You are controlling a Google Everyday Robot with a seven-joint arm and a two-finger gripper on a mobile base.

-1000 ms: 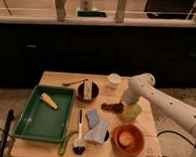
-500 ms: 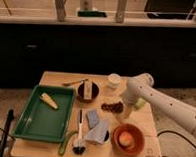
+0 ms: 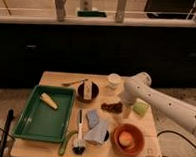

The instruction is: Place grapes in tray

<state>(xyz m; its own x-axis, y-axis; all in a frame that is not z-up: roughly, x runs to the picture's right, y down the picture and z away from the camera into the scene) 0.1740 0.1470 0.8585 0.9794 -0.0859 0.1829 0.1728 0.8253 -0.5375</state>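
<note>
Light wooden table [image 3: 99, 79] in front of dark cabinets; white arm reaches in from the right, bends downward over the right half of the table; gripper [image 3: 123, 110] hangs low at the right end of the grapes [image 3: 110, 107], close enough that contact cannot be judged; whether the gripper is parted or closed cannot be told. Grapes lie on the bare tabletop near its middle, a dark elongated bunch, well apart from the tray [image 3: 36, 124]; green tray sits at the table's left edge, a pale yellow item [image 3: 48, 101] in its far part. Dark bowl [image 3: 87, 91] behind the grapes to the left, something pale inside; utensil [image 3: 73, 83] just left of it; white cup [image 3: 113, 80] at the far edge; green part on the right of the gripper itself; orange-red bowl [image 3: 128, 140] in front, holding a round orange thing; bluish cloth [image 3: 96, 129] and a dark brush [image 3: 78, 142] between bowl and tray.
</note>
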